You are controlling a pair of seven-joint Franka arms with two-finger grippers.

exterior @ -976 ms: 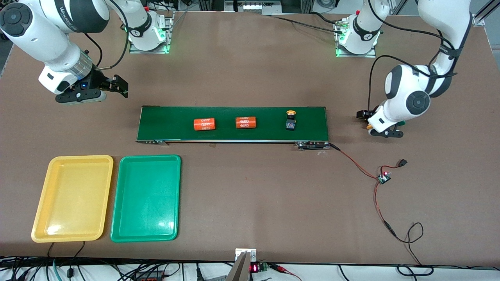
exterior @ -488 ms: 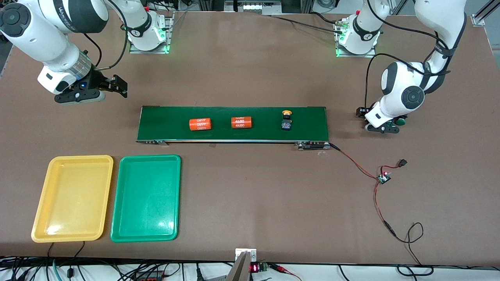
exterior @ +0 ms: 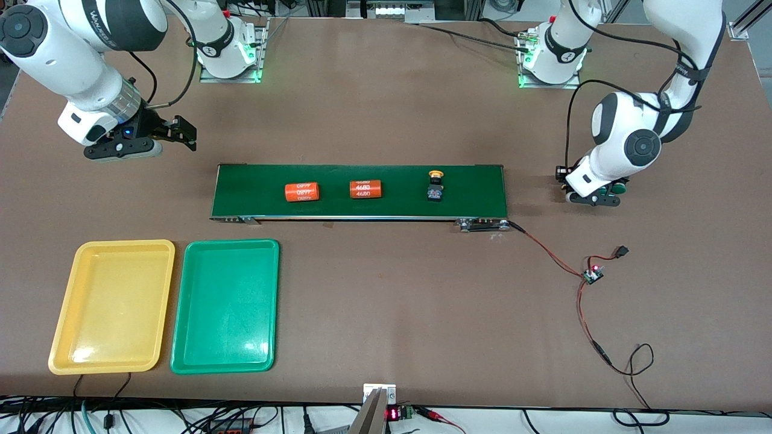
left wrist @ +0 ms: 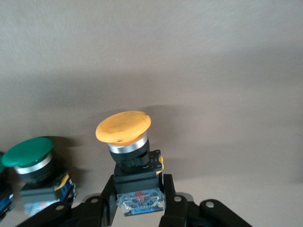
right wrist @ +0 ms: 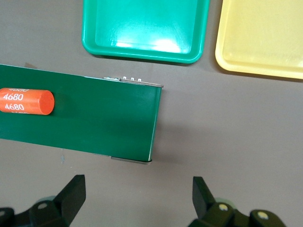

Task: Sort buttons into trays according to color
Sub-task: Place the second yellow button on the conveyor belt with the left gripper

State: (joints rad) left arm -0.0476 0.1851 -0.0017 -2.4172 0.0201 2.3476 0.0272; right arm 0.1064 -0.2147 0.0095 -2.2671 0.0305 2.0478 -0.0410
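Yellow button [left wrist: 127, 142], at the lower centre of the left wrist view, is clenched by the left gripper [left wrist: 139, 208] and may tip the green button [left wrist: 32, 163] just beside; right gripper [right wrist: 137, 201] waits spread.

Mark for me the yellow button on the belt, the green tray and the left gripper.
yellow button on the belt [exterior: 435, 175]: front view, on its round cap.
green tray [exterior: 181, 313]: front view, on its raised rim beside the yellow tray.
left gripper [left wrist: 138, 189]: left wrist view, midway between its fingertips, shut on another yellow button.
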